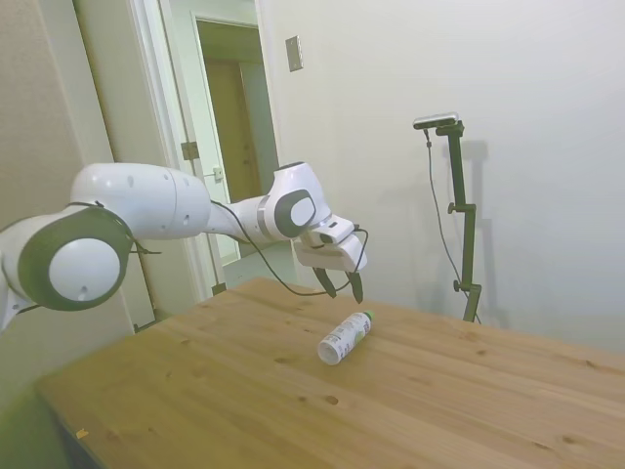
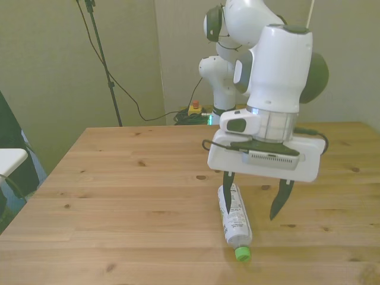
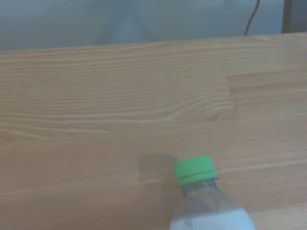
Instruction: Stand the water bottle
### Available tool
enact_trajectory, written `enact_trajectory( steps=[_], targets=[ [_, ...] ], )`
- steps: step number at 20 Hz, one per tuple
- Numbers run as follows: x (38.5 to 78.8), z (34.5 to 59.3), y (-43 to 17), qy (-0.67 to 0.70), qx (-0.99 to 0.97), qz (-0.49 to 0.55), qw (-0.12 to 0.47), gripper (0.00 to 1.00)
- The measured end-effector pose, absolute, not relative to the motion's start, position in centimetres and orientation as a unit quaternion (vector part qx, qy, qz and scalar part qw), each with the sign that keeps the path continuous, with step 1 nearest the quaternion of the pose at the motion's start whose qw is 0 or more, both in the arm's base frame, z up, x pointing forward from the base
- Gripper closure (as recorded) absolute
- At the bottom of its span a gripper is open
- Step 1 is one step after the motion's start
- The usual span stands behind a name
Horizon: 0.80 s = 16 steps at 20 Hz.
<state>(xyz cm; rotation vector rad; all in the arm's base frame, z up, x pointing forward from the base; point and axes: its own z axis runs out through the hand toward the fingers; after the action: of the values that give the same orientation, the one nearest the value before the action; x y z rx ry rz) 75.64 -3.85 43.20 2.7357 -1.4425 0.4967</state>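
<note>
On wooden table, near middle: water bottle lying on side, slim, clear plastic, white label with green markings, green cap pointing toward near edge in front view. Gripper hanging just above bottle, dark fingers spread wide, touching nothing. Label print too small for reading; wrist view cutting off bottle body.

so the wrist cam is mostly just table, light wood with the grain running across. The bottle pokes in at the edge, lying on the wood, green cap pointing into the frame, clear neck behind it, then the start of the white label. Background past the table edge is blurry
</note>
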Motion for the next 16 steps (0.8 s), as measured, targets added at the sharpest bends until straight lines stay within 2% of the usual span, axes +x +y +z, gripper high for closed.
enact_trajectory(
  steps=[7,16],
  targets=[
    [78.5,40.0,-4.8,-0.48,0.864,0.153,0.012,0.0],
    [79.9,37.9,-5.0,-0.488,0.859,0.151,0.019,0.0]
  ],
)
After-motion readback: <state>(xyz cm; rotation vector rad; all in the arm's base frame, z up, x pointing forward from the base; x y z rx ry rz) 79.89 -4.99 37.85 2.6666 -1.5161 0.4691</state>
